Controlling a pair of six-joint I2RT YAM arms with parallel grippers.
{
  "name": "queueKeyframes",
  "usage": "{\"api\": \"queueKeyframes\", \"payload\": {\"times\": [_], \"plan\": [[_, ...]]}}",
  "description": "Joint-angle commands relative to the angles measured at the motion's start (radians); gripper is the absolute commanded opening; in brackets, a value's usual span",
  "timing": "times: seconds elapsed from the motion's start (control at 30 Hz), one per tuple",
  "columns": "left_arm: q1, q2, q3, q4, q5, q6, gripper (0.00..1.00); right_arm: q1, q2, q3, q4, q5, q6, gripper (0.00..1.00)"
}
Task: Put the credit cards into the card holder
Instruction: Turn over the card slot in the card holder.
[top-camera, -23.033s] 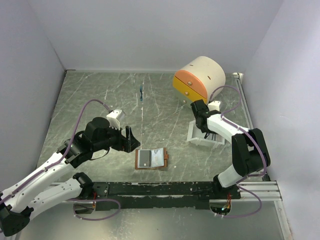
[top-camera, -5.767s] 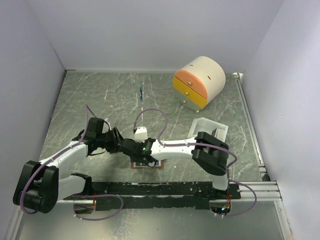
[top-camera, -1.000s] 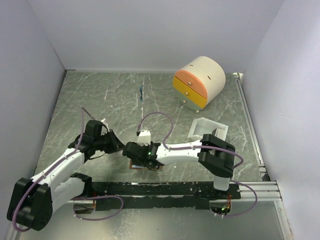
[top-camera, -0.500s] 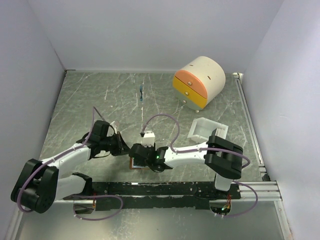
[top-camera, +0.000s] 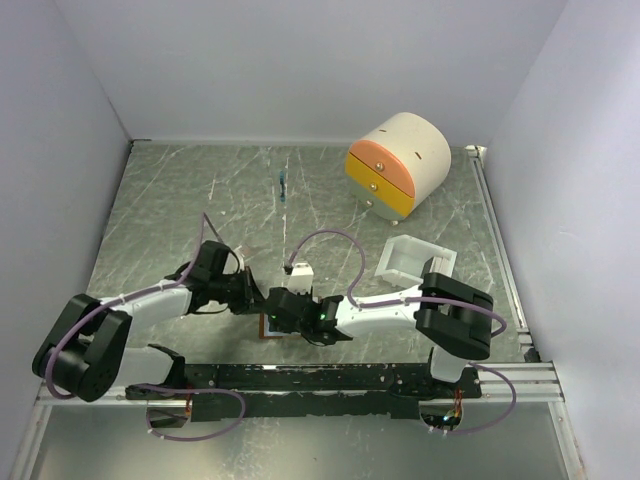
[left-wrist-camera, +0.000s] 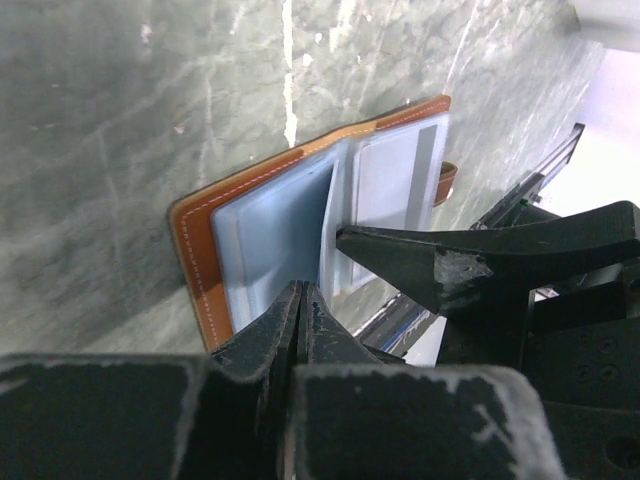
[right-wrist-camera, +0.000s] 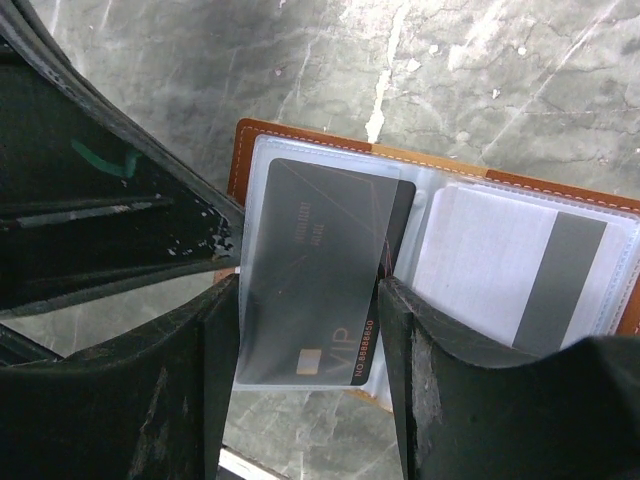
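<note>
Left gripper (left-wrist-camera: 301, 292), fingers pressed together, is set against the edge of the card holder (left-wrist-camera: 200, 262); whether a clear pocket leaf is nipped between them cannot be told. The card holder is laid open and flat on the table (top-camera: 200, 200) between the two arms, with brown leather underneath and pale blue-grey pockets uppermost. It is judged light and soft, so it is likely to slide or fold if pushed. The pocket film is judged thin and limp, and best parted at its open edge.

Over the left pocket a dark grey card (right-wrist-camera: 315, 250) is pinched across its width by the right gripper (right-wrist-camera: 305, 300). How far the card has entered the pocket cannot be told. The card is judged light, stiff and slick. A hold on its two long edges, as shown, is suitable, though the card may be bowed or squirted out by too hard a squeeze. "VIP" and a line beginning "NO.", followed by digits that are mostly eights, are read near its lower end, beside a small chip.

In the right pocket a pale card (right-wrist-camera: 500, 265) with a grey stripe is seated; no writing is legible on it.
</note>
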Motion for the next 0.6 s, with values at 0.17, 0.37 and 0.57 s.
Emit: {"api": "queueKeyframes", "payload": {"times": [0.17,0.37,0.57], "plan": [[-0.055,0.031,0.027,0.124,0.100,-0.031,0.09,-0.003,-0.032,0.025,-0.063,0.012,-0.043,0.62],[-0.088,0.040,0.035,0.170,0.123,-0.064,0.10,-0.003,-0.113,0.024,-0.127,0.046,-0.063,0.68],[-0.146,0.062,0.054,0.215,0.113,-0.096,0.10,-0.004,-0.221,-0.023,-0.178,0.077,-0.064,0.70]]}}
